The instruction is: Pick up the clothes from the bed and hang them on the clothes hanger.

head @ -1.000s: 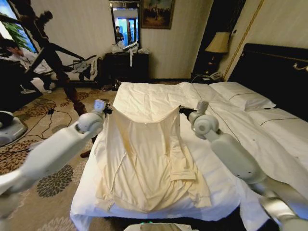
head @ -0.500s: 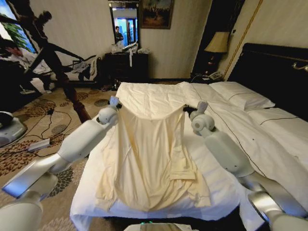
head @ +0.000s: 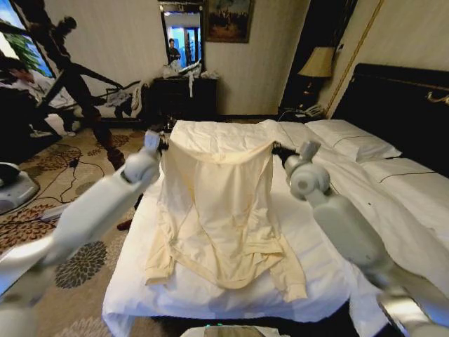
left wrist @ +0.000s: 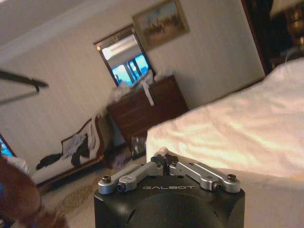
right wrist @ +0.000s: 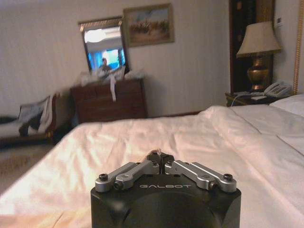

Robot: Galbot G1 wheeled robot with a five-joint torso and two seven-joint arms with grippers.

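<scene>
One cream top [head: 217, 203] hangs stretched between two grippers above one bed [head: 316, 267]. The left gripper [head: 163, 142] holds one upper corner with jaws closed on fabric; the right gripper [head: 277, 149] holds the other likewise. The lower hem and sleeves rest on the duvet.

Duvet [head: 210, 135] beyond lies open (headboard [head: 400, 105] rightward).

The clothes [head: 219, 203] drape over the middle of the bed [head: 330, 267] — the duvet beneath is hidden. At five o'clock the bed's corner is cut by the edge — each pinched fabric corner visible at the closed jaws.
</scene>
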